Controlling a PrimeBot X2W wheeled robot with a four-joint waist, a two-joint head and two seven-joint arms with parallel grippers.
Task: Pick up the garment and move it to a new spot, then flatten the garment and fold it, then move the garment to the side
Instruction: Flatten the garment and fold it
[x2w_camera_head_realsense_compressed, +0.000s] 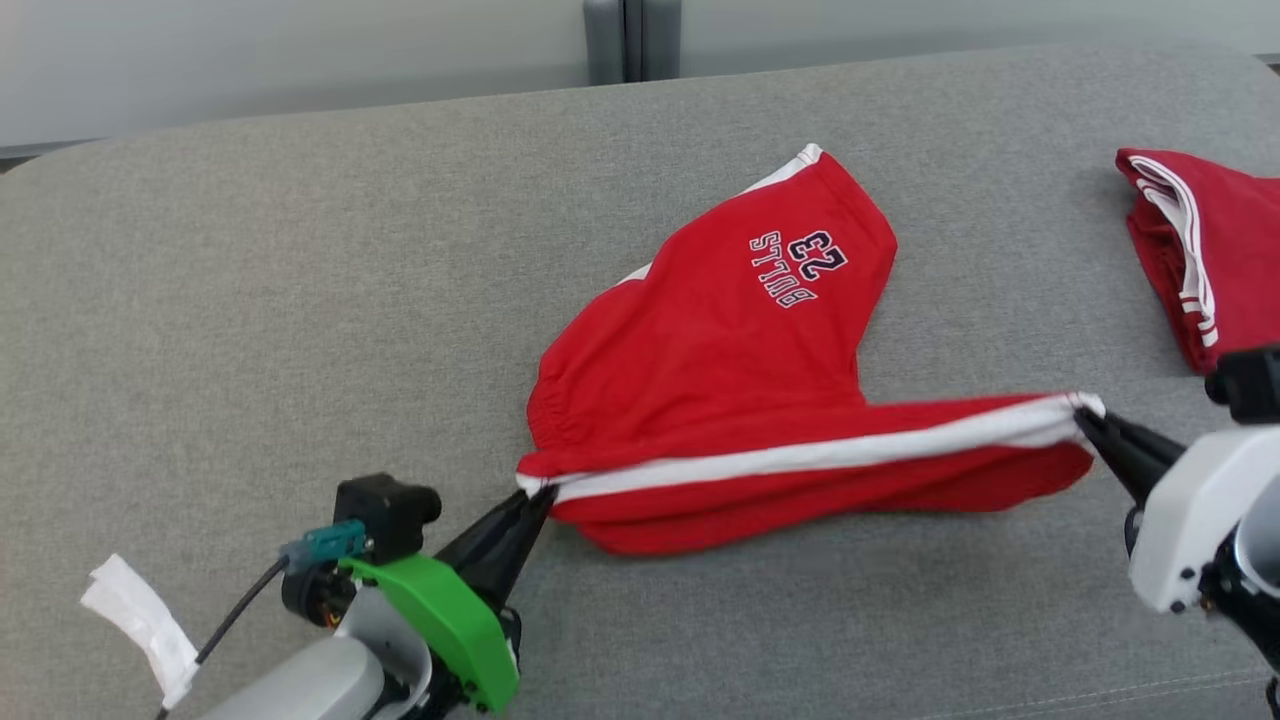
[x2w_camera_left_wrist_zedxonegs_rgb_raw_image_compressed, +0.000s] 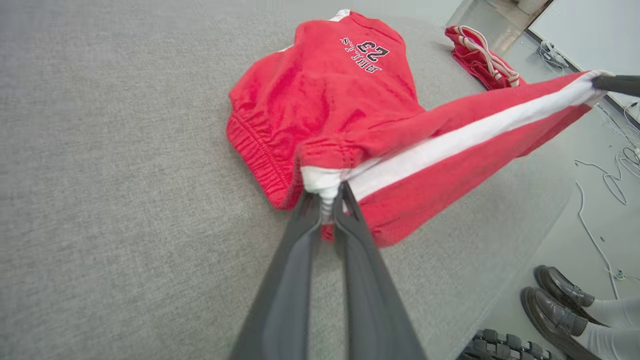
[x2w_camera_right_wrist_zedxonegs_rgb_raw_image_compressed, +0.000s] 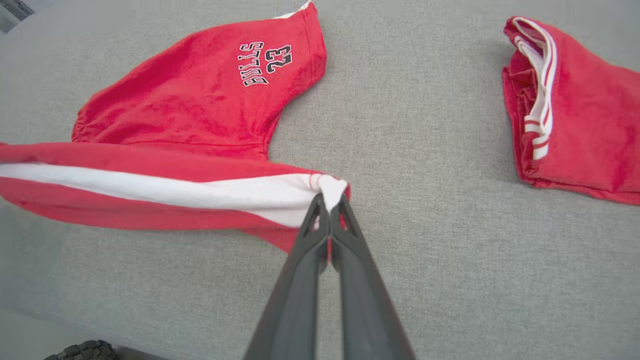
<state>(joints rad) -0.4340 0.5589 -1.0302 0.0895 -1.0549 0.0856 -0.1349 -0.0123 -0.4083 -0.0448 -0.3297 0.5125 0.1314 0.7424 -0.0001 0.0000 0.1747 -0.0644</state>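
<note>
The garment is a pair of red shorts with a white side stripe and "BULLS 23" printed on one leg. It lies on the grey cushion, its near edge lifted and pulled taut between both grippers. My left gripper is shut on the waistband corner at the stripe's left end; the left wrist view shows the white cloth pinched at that gripper. My right gripper is shut on the hem corner at the stripe's right end, which the right wrist view shows clamped in it. The printed leg rests flat behind.
A second red garment with white stripes lies folded at the cushion's right edge. The grey cushion stretches wide to the left. In the left wrist view a person's dark shoes and cables are on the floor beyond the cushion's edge.
</note>
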